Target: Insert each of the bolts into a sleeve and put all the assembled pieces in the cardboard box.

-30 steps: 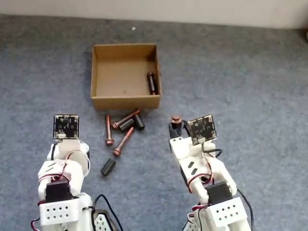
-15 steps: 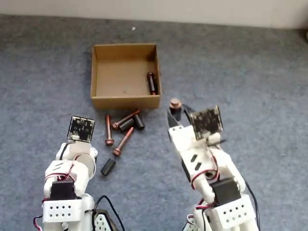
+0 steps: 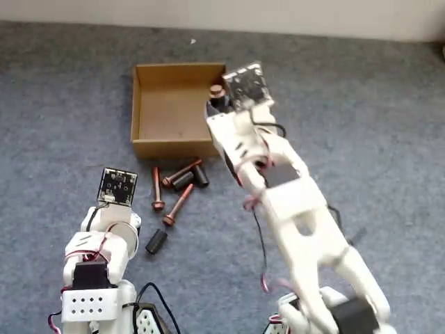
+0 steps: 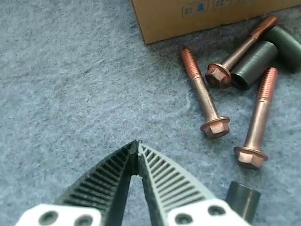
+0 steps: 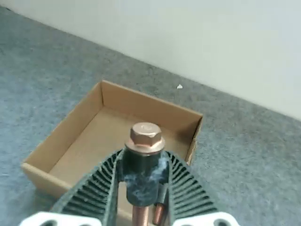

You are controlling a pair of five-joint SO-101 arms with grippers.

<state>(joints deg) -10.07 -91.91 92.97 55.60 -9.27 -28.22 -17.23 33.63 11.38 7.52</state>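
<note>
- Carpet (image 3: 389, 139) in grey is spread under both arms and all the parts.
- The right arm (image 3: 292, 202) is stretched out to the cardboard box (image 3: 142, 104); the box (image 5: 61, 136) is open at the top.
- The left arm (image 3: 97, 257) is folded low, well short of the box.
- The right gripper (image 5: 143, 162) is held above the box's side nearest that arm, its fingers (image 5: 188, 188) clamped on an assembled piece (image 3: 219, 97). The piece is kept upright, with the bolt head (image 5: 145, 137) on top of the dark sleeve (image 5: 141, 176).
- The left gripper (image 4: 137, 148) is poised over bare carpet with its fingers pressed together and nothing between them.
- Three loose bolts are laid on the carpet just in front of the box: an outer bolt (image 4: 204, 94), a slanted bolt (image 4: 242, 49) and a nearer bolt (image 4: 256, 117).
- Two loose sleeves are found beside the slanted bolt: a side sleeve (image 4: 254, 59) set against its shank and an end sleeve (image 4: 284, 40) by its threaded tip.
- A lone sleeve (image 3: 156, 241) is left apart from the rest, near the left arm.
</note>
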